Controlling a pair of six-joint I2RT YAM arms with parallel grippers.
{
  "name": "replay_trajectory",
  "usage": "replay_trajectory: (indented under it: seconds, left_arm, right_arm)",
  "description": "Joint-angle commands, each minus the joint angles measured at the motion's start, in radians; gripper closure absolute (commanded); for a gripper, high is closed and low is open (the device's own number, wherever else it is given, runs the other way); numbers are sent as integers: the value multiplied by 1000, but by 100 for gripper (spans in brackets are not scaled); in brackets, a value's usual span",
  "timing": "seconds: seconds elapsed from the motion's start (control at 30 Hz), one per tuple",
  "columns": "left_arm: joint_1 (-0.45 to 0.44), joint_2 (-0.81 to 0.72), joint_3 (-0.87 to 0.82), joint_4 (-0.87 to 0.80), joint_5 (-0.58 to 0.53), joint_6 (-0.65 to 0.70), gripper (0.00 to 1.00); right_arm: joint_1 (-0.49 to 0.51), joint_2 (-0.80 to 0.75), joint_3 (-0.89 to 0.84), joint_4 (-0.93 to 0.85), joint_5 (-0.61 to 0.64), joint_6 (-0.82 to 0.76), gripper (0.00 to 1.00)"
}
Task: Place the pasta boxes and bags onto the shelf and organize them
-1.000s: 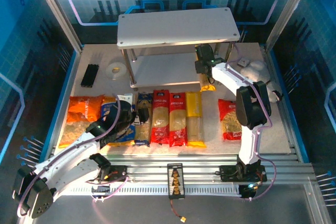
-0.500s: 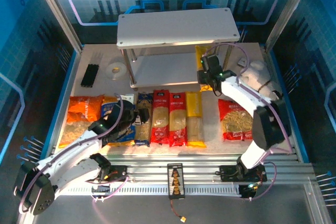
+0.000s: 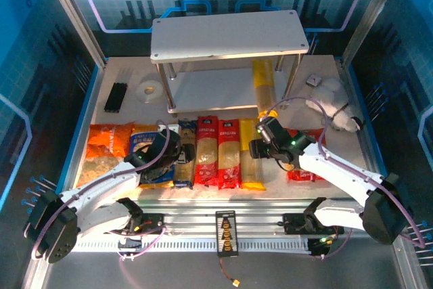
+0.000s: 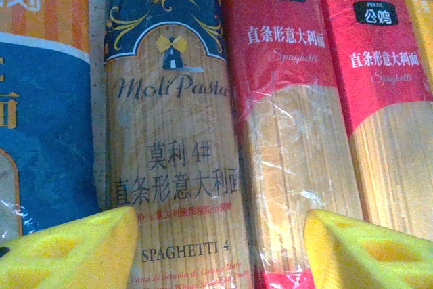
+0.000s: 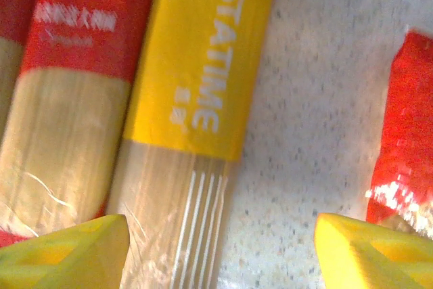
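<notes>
Done: I count one shelved yellow pack [image 3: 262, 89], on the shelf's [image 3: 226, 35] lower board, right end.
Pending: four packs [image 3: 229, 157] in a row on the table [image 3: 128, 72]; orange bag [image 3: 101, 150], blue bag [image 3: 143, 145] and red bag [image 5: 406, 120] flank them.
Left gripper [image 4: 220, 245]: open, empty, over the blue-and-tan pack [image 4: 172, 133].
Right gripper [image 5: 220, 248]: open, empty, over the second yellow pack [image 5: 196, 86].

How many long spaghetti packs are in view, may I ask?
5: a blue-and-tan pack, two red packs and a yellow pack side by side on the table; another yellow pack on the shelf's lower board.
</notes>
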State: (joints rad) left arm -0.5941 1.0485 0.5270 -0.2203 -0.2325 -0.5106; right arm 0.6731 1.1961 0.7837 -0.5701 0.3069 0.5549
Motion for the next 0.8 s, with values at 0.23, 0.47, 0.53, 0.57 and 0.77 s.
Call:
replay_trajectory:
  seconds: [0.23,0.47,0.53,0.57,0.77]
  left_arm:
    - [-13,5,63,-15,-9,-8,33]
    - [-14,-10,58,-27,-10,-8,33]
    - [-15,-19,50,-27,-10,-11,33]
    - [-15,-23,46,-25,-8,-14,33]
    - [-15,-63,19,-31,-13,-20,33]
  right_arm:
    - [75,111,-14,57,-9,139,23]
    - [107,232,-1,112,6,172,20]
    - [111,259,2,127,15,177,19]
    - [112,270,4,131,18,178,19]
    - [115,329,7,175,-2,186,18]
